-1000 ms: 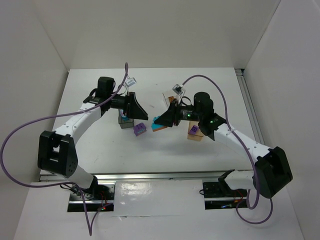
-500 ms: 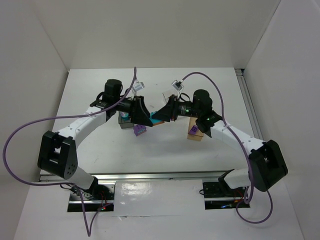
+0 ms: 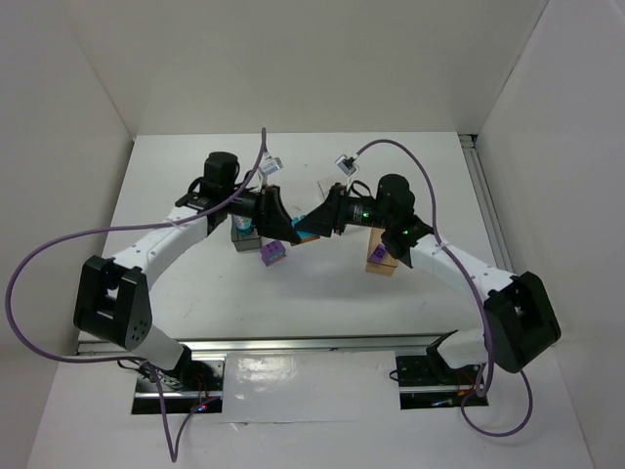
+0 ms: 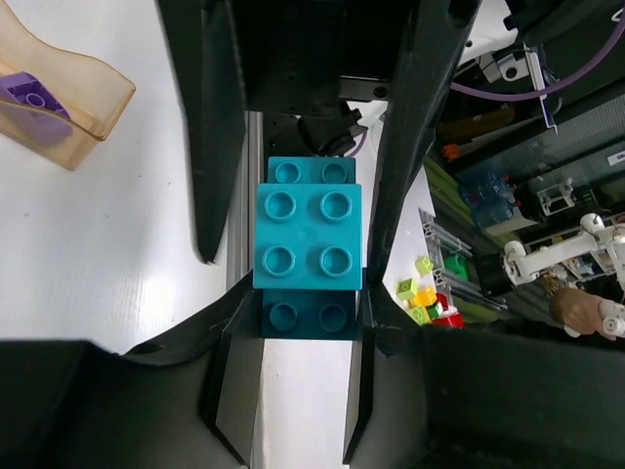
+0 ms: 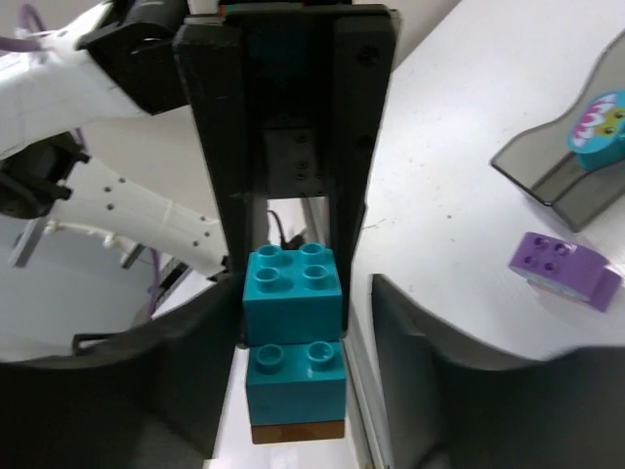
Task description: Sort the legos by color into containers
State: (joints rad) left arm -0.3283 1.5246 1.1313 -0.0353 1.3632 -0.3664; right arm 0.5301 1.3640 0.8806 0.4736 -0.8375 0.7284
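Note:
Above the table's middle, a stack of two cyan legos [image 3: 307,229] with an orange-brown plate [image 5: 298,431] under it hangs between both grippers. My left gripper [image 4: 309,308] is shut on one cyan brick [image 4: 307,234]. My right gripper [image 5: 305,293] stands open around the stack [image 5: 293,283], with a gap at one finger. A purple lego [image 3: 272,254] lies loose on the table below. Another purple lego [image 4: 29,93] sits in the tan container [image 3: 380,256]. The dark grey container [image 5: 562,171] holds a cyan piece [image 5: 598,132].
White walls enclose the table on three sides. Purple cables loop off both arms. The grey container [image 3: 242,234] sits just under my left arm, and the tan one under my right forearm.
The two grippers came together over the middle. My left gripper closed on the cyan stack and my right gripper has opened from it.

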